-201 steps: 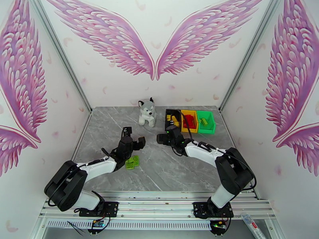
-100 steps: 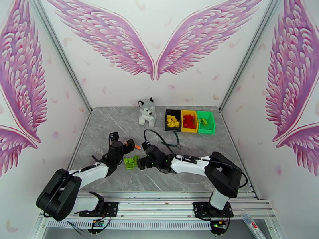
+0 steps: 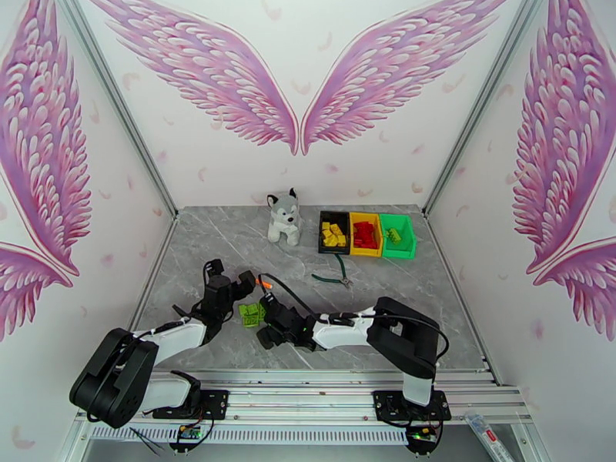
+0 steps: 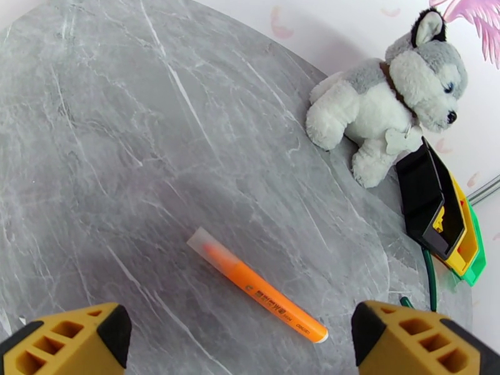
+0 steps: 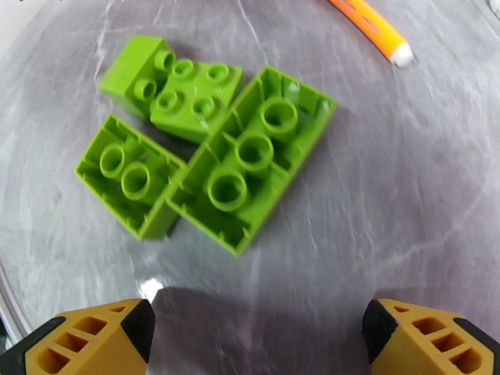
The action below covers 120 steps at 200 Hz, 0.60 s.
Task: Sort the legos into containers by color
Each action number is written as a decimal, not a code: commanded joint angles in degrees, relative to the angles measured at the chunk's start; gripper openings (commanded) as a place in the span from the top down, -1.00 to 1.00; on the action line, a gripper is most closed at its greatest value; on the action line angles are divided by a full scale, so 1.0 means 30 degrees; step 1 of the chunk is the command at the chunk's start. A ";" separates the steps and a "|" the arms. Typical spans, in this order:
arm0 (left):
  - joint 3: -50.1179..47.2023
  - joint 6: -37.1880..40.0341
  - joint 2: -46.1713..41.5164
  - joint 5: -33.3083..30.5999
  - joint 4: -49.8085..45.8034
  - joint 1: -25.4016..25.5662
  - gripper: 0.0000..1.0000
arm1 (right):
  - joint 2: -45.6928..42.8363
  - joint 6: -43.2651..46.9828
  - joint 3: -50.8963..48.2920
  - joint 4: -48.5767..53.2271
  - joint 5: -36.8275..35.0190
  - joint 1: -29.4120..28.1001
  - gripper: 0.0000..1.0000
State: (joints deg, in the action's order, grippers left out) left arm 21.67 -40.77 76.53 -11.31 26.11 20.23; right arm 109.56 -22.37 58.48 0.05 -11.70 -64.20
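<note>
Noted left hand (image 4: 234, 342) released, fingers wide, above orange marker (image 4: 256, 285) lying on desk (image 4: 125, 151). Just right: four lime green legos (image 5: 206, 145) clustered, touching, two upside down. Beside them, right hand (image 5: 256, 339) released, empty. Far right: containers (image 3: 366, 234) holding yellow, red and green bricks.

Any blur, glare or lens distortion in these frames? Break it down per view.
Right wrist: slight motion smear on the marble table, a small glare spot lower left, green legos readable. Left wrist: sharp, fisheye bends the table edge near the plush husky. Top external: sharp, evenly lit.
</note>
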 commanded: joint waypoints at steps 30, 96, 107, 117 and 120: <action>-0.0440 -0.0196 0.0093 0.0609 0.0598 -0.1081 -0.98 | 0.2820 -0.0002 0.2455 0.1300 -0.0215 -0.0220 -0.71; -0.0648 -0.0208 0.0575 0.1700 0.1272 -0.2282 -0.97 | 0.5071 -0.0712 0.5857 0.3734 -0.2888 -0.0161 -0.30; -0.0632 -0.0230 0.0728 0.1860 0.1363 -0.2346 -0.97 | 0.5074 -0.0797 0.5968 0.3872 -0.2978 -0.0160 -0.24; -0.0575 -0.0200 0.0867 0.1946 0.1448 -0.2377 -0.97 | 0.5024 -0.0885 0.5910 0.3970 -0.3067 -0.0132 -0.19; -0.0574 -0.0174 0.0924 0.1979 0.1461 -0.2378 -0.97 | 0.4983 -0.0928 0.5879 0.3967 -0.3122 -0.0132 -0.17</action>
State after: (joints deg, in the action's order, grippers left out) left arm 20.18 -41.34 77.87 -7.33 29.04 13.37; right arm 121.54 -23.79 76.09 6.98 -19.18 -64.58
